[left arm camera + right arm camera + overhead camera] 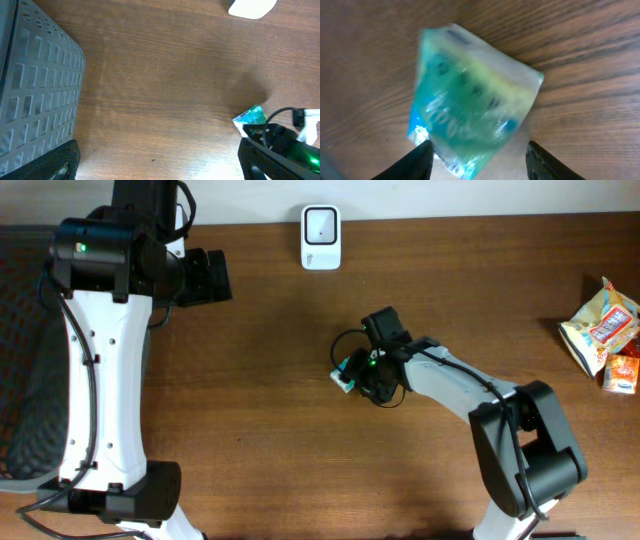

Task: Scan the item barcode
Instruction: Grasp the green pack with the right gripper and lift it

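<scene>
The item, a small teal and green plastic packet (346, 373) (470, 95) (251, 116), lies on the wooden table near its middle. My right gripper (360, 377) (479, 155) hangs over it with its jaws apart. The left fingertip (417, 160) touches the packet's lower left corner. The right fingertip (545, 162) stands clear of it. The packet looks blurred. A white barcode scanner (321, 237) (252, 7) sits at the table's far edge. My left gripper (215, 276) (160, 160) is open and empty at the far left, above bare wood.
A grey perforated bin (35, 85) (20, 350) stands off the table's left side. Snack bags (603, 330) lie at the right edge. The right arm's cable and green light (300, 150) show in the left wrist view.
</scene>
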Available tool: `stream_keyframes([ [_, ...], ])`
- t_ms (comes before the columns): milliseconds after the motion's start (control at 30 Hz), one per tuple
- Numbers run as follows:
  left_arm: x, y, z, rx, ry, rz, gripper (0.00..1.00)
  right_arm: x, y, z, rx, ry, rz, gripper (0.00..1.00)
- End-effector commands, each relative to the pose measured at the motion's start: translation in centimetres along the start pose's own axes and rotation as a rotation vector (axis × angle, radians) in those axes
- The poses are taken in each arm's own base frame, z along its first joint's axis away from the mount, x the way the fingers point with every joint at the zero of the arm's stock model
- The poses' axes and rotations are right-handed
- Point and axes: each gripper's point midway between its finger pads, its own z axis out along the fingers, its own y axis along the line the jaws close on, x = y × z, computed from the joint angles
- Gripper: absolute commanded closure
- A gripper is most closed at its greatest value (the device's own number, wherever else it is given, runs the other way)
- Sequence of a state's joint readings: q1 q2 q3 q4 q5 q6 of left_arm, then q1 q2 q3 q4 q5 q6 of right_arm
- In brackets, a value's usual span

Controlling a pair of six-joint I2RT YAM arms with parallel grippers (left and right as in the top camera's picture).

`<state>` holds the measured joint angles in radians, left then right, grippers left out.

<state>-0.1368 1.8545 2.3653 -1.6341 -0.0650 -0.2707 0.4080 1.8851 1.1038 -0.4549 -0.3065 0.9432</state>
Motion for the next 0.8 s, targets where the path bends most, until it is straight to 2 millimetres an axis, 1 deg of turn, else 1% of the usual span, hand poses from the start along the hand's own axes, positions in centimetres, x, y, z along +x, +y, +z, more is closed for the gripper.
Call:
stream_keyframes([
  [0,-0.1,0.3,-0.8,-0.006,-0.022,-0.009,0.01,-0.7,-1.7,1.9,0.064,-0.031,0.047,0.43],
  [33,-0.1,0.3,-0.8,-0.006,-0.022,-0.009,0.01,-0.8,-1.6,1.9,0.062,-0.036,0.040,0.43],
  [67,-0.1,0.2,-0.8,-0.005,-0.022,-0.007,0.01,-1.0,-1.4,1.9,0.051,-0.041,-0.001,0.46],
  [100,-0.1,0.2,-0.8,-0.005,-0.022,-0.007,0.01,-1.2,-1.0,1.7,0.041,-0.048,-0.050,0.46],
  [133,0.0,0.2,-0.8,-0.005,-0.022,-0.007,0.01,-1.3,-0.4,1.1,0.017,-0.047,-0.101,0.43],
  [167,0.0,0.2,-0.8,-0.005,-0.022,-0.007,0.01,-1.5,0.7,-0.1,-0.031,-0.039,-0.146,0.40],
  [200,-0.1,0.3,-0.8,-0.006,-0.022,-0.009,0.01,-1.9,1.2,-1.9,-0.058,-0.044,-0.154,0.39],
  [233,-0.2,0.8,-0.8,-0.011,-0.023,-0.020,0.01,-2.3,1.0,-3.8,-0.061,-0.060,-0.132,0.40],
  [267,-0.2,0.8,-0.7,-0.012,-0.023,-0.021,0.01,-2.1,0.3,-6.0,-0.050,-0.061,-0.098,0.40],
  [300,-0.2,0.8,-0.8,-0.011,-0.023,-0.020,0.01,-1.5,-0.3,-6.4,-0.032,-0.041,-0.049,0.39],
  [367,-0.2,0.8,-0.8,-0.011,-0.023,-0.020,0.01,-0.4,-0.8,-4.9,-0.008,-0.017,0.030,0.37],
  [400,-0.2,0.8,-0.8,-0.011,-0.023,-0.020,0.01,0.2,-1.3,-3.3,0.014,-0.007,0.087,0.37],
  [433,-0.2,0.8,-0.8,-0.012,-0.023,-0.021,0.01,0.3,-1.6,-2.5,0.022,-0.009,0.117,0.39],
  [467,-0.2,0.8,-0.8,-0.012,-0.023,-0.021,0.01,0.0,-1.4,-1.3,-0.005,-0.024,0.110,0.42],
  [533,-0.2,0.7,-0.8,-0.010,-0.023,-0.018,0.01,-0.8,-1.8,0.1,0.003,-0.046,0.137,0.53],
  [567,-0.2,0.7,-0.8,-0.010,-0.023,-0.018,0.01,-1.2,-2.4,0.7,0.025,-0.064,0.146,0.55],
  [600,-0.2,0.7,-0.8,-0.010,-0.023,-0.018,0.01,-1.4,-2.5,1.1,0.029,-0.067,0.146,0.60],
  [633,-0.2,0.7,-0.8,-0.010,-0.023,-0.018,0.01,-1.5,-2.7,1.5,0.034,-0.068,0.147,0.68],
  [667,-0.2,0.7,-0.8,-0.010,-0.023,-0.018,0.01,-1.6,-2.8,1.8,0.036,-0.071,0.147,0.83],
  [700,-0.2,0.7,-0.8,-0.010,-0.023,-0.018,0.01,-1.8,-3.0,1.7,0.047,-0.086,0.146,0.86],
  [733,-0.2,0.7,-0.8,-0.010,-0.023,-0.018,0.01,-2.0,-3.2,1.7,0.054,-0.096,0.146,0.86],
  [767,-0.2,0.7,-0.8,-0.010,-0.023,-0.018,0.01,-2.0,-3.2,1.7,0.054,-0.097,0.146,0.94],
])
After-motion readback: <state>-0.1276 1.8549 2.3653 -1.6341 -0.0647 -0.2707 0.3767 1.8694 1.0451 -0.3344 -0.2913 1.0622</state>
